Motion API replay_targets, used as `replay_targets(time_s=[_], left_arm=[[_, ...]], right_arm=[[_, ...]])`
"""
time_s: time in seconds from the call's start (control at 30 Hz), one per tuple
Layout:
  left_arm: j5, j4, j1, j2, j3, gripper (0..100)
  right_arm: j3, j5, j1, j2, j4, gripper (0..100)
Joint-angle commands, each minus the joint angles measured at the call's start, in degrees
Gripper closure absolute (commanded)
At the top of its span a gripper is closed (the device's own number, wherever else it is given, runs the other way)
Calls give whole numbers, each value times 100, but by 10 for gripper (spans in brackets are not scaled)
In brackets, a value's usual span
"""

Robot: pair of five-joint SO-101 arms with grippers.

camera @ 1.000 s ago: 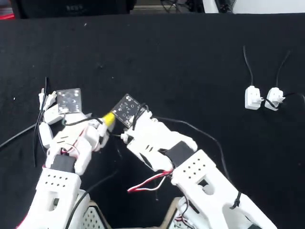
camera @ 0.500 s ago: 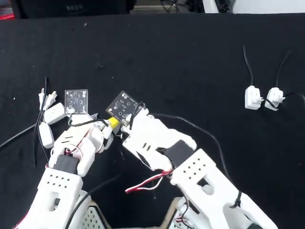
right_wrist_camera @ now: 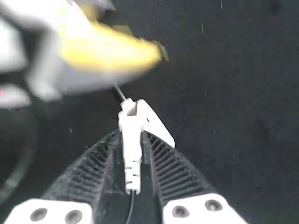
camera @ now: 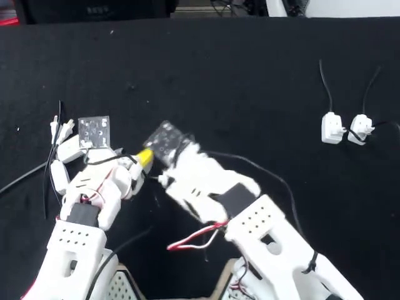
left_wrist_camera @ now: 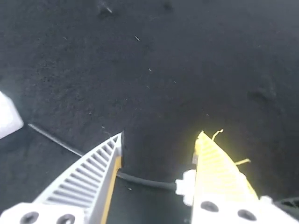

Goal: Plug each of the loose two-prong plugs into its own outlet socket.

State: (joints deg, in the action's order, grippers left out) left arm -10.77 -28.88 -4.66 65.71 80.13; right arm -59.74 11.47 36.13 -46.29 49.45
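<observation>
My right gripper (camera: 174,175) (right_wrist_camera: 131,135) is shut on a small white plug, seen in the right wrist view. My left gripper (camera: 139,161) (left_wrist_camera: 160,137), with one yellow finger (left_wrist_camera: 217,168), stands open beside it. A black cable (left_wrist_camera: 145,181) crosses low between its fingers. My left gripper's grey camera board is to the left, with white plugs (camera: 67,149) and their cables next to it. Two more white plugs (camera: 331,128) (camera: 360,129) lie far right.
The table (camera: 237,75) is covered in black cloth. Black cables (camera: 47,169) trail off the left side, and another cable (camera: 275,181) curves past the right arm. Red and white wires (camera: 194,240) hang near the arm bases.
The left gripper and its grey camera board slid right, then back left. The right gripper with its dark camera board shifted slightly and is still in motion.
</observation>
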Motion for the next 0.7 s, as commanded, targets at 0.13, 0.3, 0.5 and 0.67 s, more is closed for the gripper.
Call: replay_targets(time_s=[0.13, 0.3, 0.5, 0.67], left_arm=[[255, -677, 391, -457, -347, 747], [229, -677, 374, -2136, -1156, 747], [229, -677, 374, -3727, -1938, 748], [220, -677, 365, -4510, -2334, 748]], right_arm=[[242, -316, -343, -189, 519, 988], [866, -316, -343, 523, 1231, 988], [1587, -299, -220, 1675, 1697, 988], [1824, -299, -220, 2237, 1582, 988]])
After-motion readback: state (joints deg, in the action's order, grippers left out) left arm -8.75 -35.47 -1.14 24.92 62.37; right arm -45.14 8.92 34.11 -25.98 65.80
